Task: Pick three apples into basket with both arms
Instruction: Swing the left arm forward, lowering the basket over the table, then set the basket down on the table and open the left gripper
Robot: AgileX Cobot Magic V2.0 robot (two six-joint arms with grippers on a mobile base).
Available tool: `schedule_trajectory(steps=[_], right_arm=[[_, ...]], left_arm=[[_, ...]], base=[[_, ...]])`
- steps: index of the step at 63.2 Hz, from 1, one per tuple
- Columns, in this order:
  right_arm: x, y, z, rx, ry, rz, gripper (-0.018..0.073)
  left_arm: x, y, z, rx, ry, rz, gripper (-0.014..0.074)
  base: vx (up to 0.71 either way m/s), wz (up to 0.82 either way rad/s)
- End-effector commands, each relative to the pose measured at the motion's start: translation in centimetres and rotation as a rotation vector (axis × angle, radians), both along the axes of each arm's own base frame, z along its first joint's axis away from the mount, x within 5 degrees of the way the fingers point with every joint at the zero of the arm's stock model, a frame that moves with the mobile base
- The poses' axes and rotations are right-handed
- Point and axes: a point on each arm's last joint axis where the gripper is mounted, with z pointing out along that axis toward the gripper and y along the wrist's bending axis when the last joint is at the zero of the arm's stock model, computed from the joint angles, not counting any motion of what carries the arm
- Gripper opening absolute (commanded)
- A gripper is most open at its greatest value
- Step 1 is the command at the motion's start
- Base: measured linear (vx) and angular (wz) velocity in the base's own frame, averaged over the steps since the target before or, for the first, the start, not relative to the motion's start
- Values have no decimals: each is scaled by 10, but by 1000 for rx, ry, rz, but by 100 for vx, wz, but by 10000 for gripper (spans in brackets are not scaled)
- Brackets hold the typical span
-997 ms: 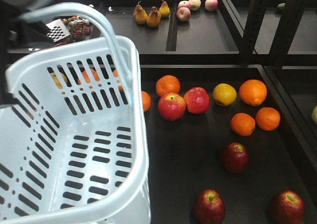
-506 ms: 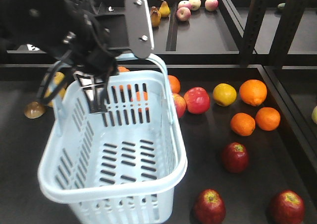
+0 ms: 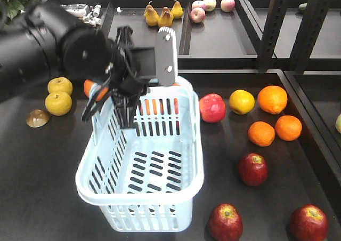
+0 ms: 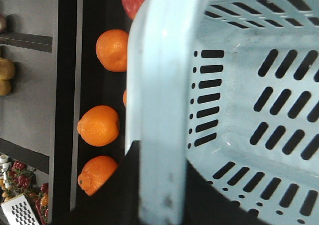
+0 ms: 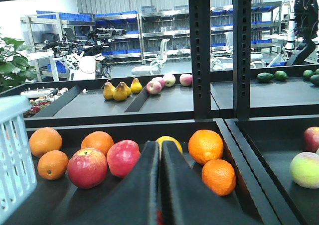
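Partly hidden: far rim of pale blue-white slotted plastic basket (image 3: 160,195), behind left gripper (image 3: 127,115) clamped on hoop handle (image 4: 159,85). Right gripper (image 5: 159,158) fingers together. Dark maroon apples (image 3: 252,169) (image 3: 225,222) (image 3: 309,223) apart, bottom right.

Smooth plastic basket (image 3: 144,217), dull-skinned apples (image 3: 252,169)

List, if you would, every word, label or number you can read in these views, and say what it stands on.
None can be read.
The basket bears no label or brand, the grey plate shows only screws, and the apples show no stickers.
The blue bins on the far shelves are too small and blurred to show any print.
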Motion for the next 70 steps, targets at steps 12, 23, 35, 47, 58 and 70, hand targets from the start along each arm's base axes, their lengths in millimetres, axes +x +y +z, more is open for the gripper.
schedule_trajectory(steps=[12, 23, 35, 47, 58, 70], right_arm=[[-1, 0, 3, -5, -73, -8, -8], [-1, 0, 3, -5, -73, -8, -8], [-1, 0, 3, -5, -73, -8, -8], [-1, 0, 3, -5, -73, -8, -8], [-1, 0, 3, -5, -73, -8, -8], [-1, 0, 3, -5, -73, -8, -8]], left_arm=[[8, 11, -15, -86, -169, -11, -6], [18, 5, -35, -97, -192, -11, -6], [30, 1, -59, -74, -171, 33, -6], [36, 1, -71, -73, -160, 84, -3], [37, 0, -76, -92, -137, 114, 13], [37, 0, -77, -86, -136, 111, 93]], base=[[0, 0], [0, 0], [0, 0], [0, 0], [0, 0], [0, 0]])
